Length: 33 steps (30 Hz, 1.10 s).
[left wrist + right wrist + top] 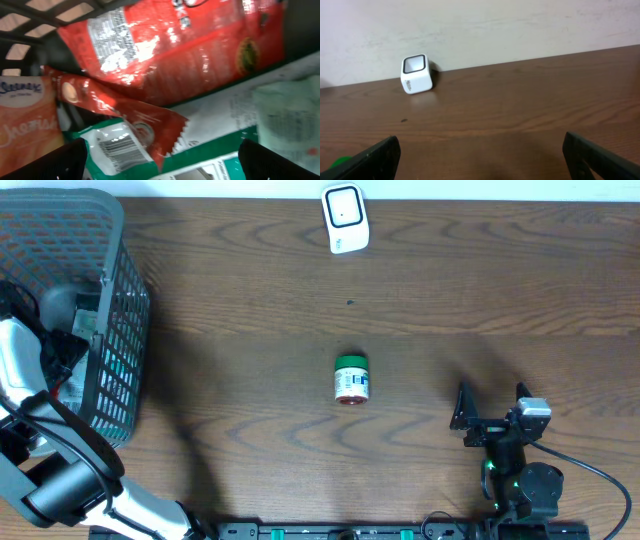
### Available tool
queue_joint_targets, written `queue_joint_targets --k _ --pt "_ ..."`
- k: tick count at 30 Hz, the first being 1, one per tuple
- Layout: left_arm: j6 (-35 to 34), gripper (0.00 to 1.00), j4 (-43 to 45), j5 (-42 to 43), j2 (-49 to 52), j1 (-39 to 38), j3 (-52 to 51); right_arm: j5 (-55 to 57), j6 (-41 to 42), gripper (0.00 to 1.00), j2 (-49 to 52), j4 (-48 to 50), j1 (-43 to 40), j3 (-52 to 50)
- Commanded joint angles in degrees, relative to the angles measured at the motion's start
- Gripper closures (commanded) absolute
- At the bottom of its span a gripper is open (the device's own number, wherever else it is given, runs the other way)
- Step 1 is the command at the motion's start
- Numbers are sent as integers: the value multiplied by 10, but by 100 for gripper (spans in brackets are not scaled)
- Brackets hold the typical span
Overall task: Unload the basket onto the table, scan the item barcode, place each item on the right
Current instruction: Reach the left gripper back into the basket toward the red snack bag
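While your left gripper (162, 162) hangs wide open inside the basket (120, 330) over the red packets (190, 45), likely choosing one, your right gripper (492, 408) rests open and empty facing the scanner (345, 218). A jar (351, 378) lies mid-table.

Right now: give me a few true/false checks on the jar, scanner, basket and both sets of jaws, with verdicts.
1. The green-lidded jar lies on its side on the table, apart from both arms. True.
2. The white scanner touches the jar. False: it stands at the table's far edge, well apart from the jar.
3. The left jaws are inside the wire basket, open over red packets. True.
4. The right jaws are shut on the jar. False: they stand open and hold nothing.
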Motion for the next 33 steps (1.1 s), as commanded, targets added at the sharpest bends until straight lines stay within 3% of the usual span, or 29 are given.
queue_joint_targets --k 1,11,15,21,29,33 --pt "5 4 3 -49 9 3 -2 2 4 1 0 -2 5 -1" --pt "5 8 47 -53 9 3 -35 1 4 1 0 -2 5 -1" --pt "5 26 55 -53 9 3 -38 2 4 1 0 -2 5 -1" --pt "5 40 57 -53 9 3 -38 2 4 1 0 -2 5 -1" --pt "5 92 52 -15 7 3 -39 2 4 1 0 -2 5 -1" --pt "5 93 44 -11 -8 3 -34 2 4 1 0 -2 5 -1"
